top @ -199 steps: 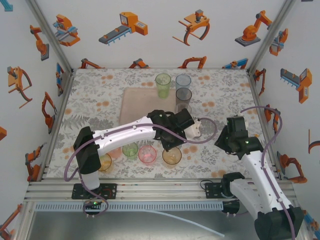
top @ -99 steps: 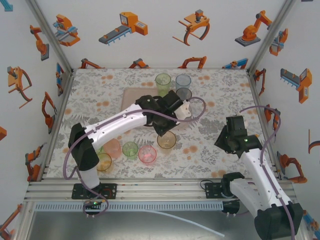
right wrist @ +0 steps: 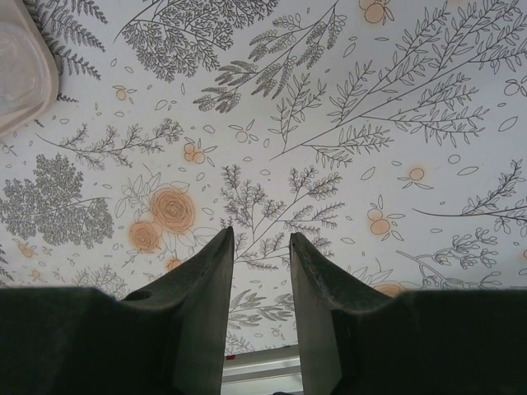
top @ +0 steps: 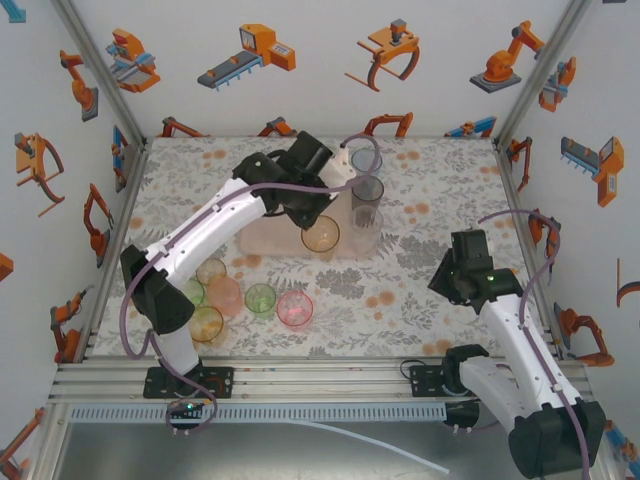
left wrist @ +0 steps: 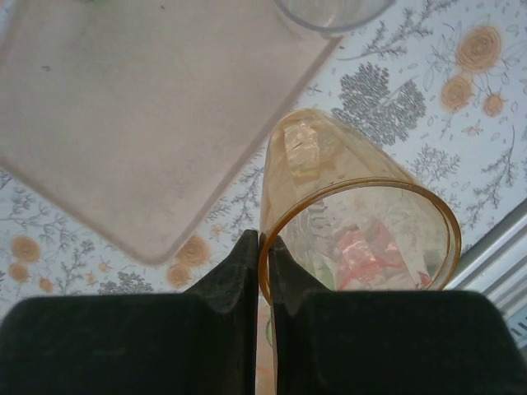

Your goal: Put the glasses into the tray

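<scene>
An orange tumbler (top: pixel 321 236) hangs over the near edge of the pale pink tray (top: pixel 266 236), with my left gripper (top: pixel 311 214) shut on it. In the left wrist view the black fingers (left wrist: pixel 245 271) of the left gripper (left wrist: pixel 265 243) pinch the rim of the tilted orange tumbler (left wrist: pixel 346 177), the tray (left wrist: pixel 140 123) beyond it. A grey tumbler (top: pixel 368 191) and a pale blue one (top: pixel 366 160) stand at the tray's right side. My right gripper (top: pixel 453 276) (right wrist: pixel 259 240) is open and holds nothing, over bare floral tabletop.
Several tumblers stand on the table at the near left: orange (top: pixel 206 323), pink (top: pixel 294 307), green (top: pixel 260 298) and others. A tumbler's base (left wrist: pixel 333 8) sits at the tray's corner. A tray corner (right wrist: pixel 20 74) lies left of the right gripper. Cartoon-printed walls enclose the table.
My left arm has lifted the orange tumbler from the near table and carried it away and left, over the tray's near edge. The right arm has not moved.
</scene>
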Tool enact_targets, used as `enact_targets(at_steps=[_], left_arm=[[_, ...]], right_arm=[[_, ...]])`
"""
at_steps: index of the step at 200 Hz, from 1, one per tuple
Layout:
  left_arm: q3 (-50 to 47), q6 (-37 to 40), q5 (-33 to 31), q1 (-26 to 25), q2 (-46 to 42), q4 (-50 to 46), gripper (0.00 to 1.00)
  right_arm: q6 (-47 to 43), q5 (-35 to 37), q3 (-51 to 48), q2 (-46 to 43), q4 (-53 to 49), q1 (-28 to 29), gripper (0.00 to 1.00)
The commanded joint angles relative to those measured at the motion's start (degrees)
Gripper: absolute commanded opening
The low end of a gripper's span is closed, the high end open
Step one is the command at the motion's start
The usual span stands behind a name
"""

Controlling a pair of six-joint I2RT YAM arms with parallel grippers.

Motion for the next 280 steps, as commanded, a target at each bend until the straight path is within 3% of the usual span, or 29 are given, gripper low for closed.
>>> enact_targets(at_steps=[1,72,196,280], left_arm=[[3.8,1.9,0.5,2.7,2.2,-0.1,0.07],[16.7,1.1,2.7,9.7,13.0,0.0,0.07],[29.8,-0.3,4.1,11.7,27.5,-0.8,0.07],[31.7,-0.3,3.4,12.4,31.2,-0.6,0.08]], right_arm=[[-0.5,0.3,-0.1,0.1,0.8,-0.4,0.35],[-0.4,0.8,-0.2,1.4,1.4,-0.6,0.35],[-0.3,0.9,0.9,2.5,0.9,-0.8,0.35],[-0.6,0.7,2.2,3.5,0.9,-0.8,0.35]])
